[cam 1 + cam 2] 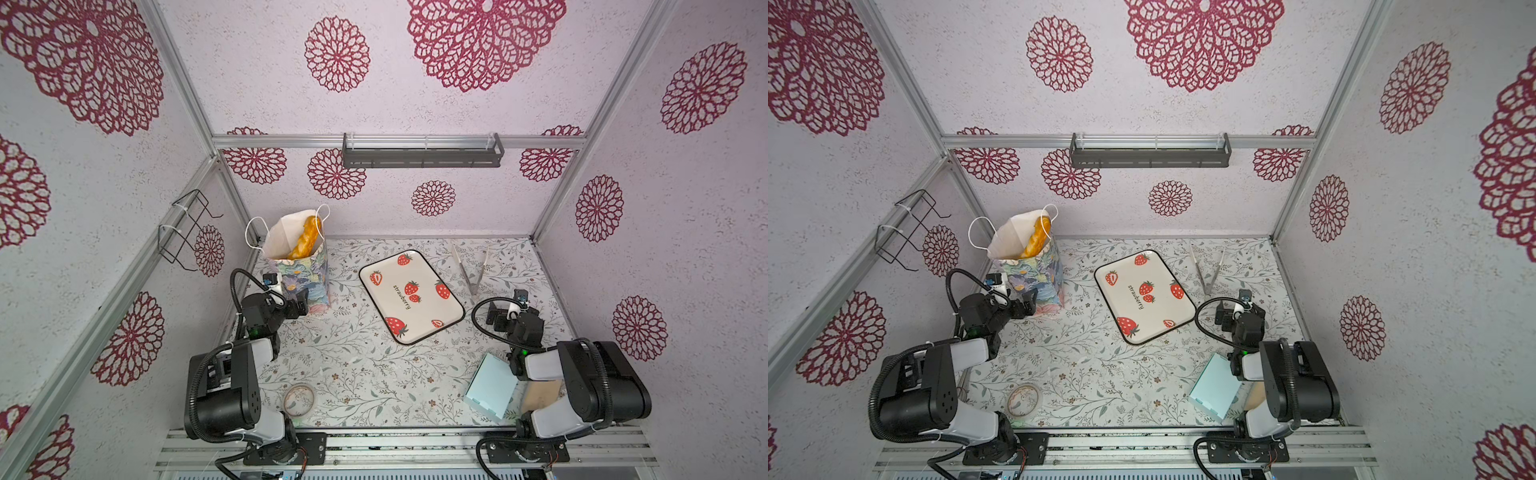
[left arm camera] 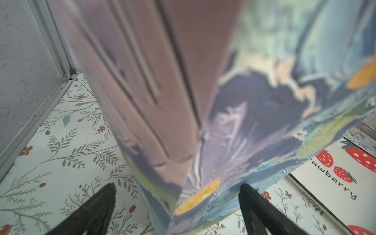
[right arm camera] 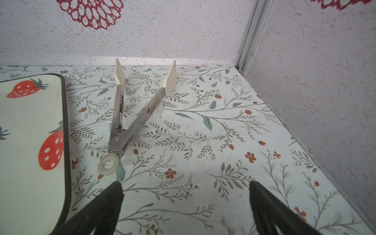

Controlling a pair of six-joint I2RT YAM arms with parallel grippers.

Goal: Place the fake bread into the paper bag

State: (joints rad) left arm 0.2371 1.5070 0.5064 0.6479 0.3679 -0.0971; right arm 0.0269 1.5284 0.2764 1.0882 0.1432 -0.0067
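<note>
The paper bag [image 1: 305, 274] [image 1: 1038, 274] stands upright at the back left, with floral sides and a white inside. One long golden loaf of fake bread [image 1: 306, 239] [image 1: 1038, 237] leans inside it, its end poking above the rim. My left gripper [image 1: 299, 305] [image 1: 1027, 305] [image 2: 177, 187] is open low at the bag's near corner, with that corner of the bag [image 2: 223, 122] between the spread jaws. My right gripper [image 1: 513, 311] [image 1: 1239, 311] [image 3: 185, 187] is open over bare table, just short of the tongs, holding nothing.
A strawberry tray [image 1: 432, 316] [image 1: 1158, 320] [image 3: 30, 122] lies mid-table with nothing on it. Metal tongs [image 1: 471, 268] [image 3: 130, 122] lie at the back right. A pale blue box [image 1: 492, 386] and a tape roll [image 1: 299, 399] sit near the front edge. Walls enclose three sides.
</note>
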